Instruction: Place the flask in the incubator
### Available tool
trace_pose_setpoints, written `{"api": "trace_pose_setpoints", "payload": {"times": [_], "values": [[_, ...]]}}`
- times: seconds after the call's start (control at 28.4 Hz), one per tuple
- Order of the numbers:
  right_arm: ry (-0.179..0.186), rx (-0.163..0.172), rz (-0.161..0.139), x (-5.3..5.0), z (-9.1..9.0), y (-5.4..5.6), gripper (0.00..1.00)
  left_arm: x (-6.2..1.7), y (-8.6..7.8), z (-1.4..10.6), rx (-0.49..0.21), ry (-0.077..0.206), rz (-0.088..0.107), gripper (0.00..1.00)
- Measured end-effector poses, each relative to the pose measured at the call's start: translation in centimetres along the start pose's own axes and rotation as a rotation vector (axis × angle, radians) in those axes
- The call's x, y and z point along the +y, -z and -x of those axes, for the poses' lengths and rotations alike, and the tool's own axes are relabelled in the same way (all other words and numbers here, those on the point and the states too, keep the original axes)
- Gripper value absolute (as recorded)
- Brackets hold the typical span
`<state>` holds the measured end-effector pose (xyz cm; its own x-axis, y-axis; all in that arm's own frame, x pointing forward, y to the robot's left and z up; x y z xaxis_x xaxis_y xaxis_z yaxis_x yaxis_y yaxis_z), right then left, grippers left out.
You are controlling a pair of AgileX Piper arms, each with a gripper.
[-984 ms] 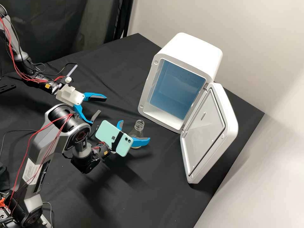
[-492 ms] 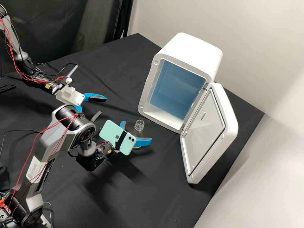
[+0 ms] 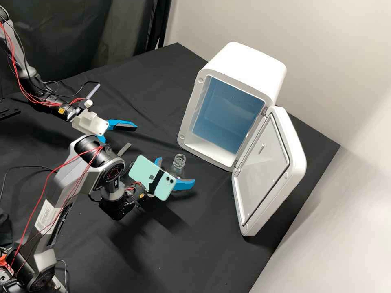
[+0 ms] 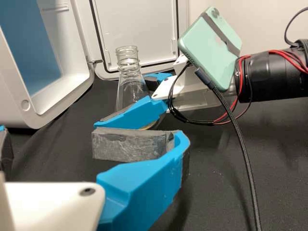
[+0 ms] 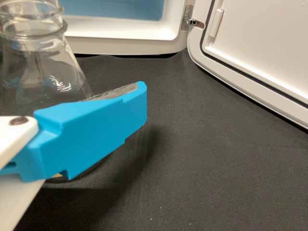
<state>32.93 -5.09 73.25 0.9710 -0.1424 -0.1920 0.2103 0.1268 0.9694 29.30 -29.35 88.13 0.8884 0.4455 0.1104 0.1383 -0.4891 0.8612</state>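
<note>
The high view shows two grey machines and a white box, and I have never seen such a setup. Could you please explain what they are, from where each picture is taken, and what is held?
The machines are robots: a left arm and a right arm on a black bench. The high view comes from a fixed camera above. Each wrist view comes from a camera on one arm, looking past its own blue pincer. On the bench stand a clear glass flask and a white incubator, its door swung open. The right pincer is at the flask, which stands upright on the bench; it is open and does not grip it. The left pincer is open and holds nothing.
</note>
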Motion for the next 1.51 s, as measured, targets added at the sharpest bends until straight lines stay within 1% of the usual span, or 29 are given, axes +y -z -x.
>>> {"api": "trace_pose_setpoints", "payload": {"times": [0.39,0.56,1.48,1.51], "values": [[0.0,0.0,0.0,0.0,0.0,0.0,1.0,0.0,0.0,0.0,0.0,0.0,0.0,1.0],[0.008,-0.006,0.0,0.01,0.02,0.0,1.0,0.0,0.0,0.0,0.0,0.0,0.0,1.0],[0.008,-0.006,0.0,0.04,0.03,0.03,1.0,0.0,0.0,0.0,0.0,0.0,0.0,1.0],[0.008,-0.006,0.0,0.04,0.03,0.03,0.0,0.0,0.0,0.0,0.0,0.0,0.0,1.0]]}}
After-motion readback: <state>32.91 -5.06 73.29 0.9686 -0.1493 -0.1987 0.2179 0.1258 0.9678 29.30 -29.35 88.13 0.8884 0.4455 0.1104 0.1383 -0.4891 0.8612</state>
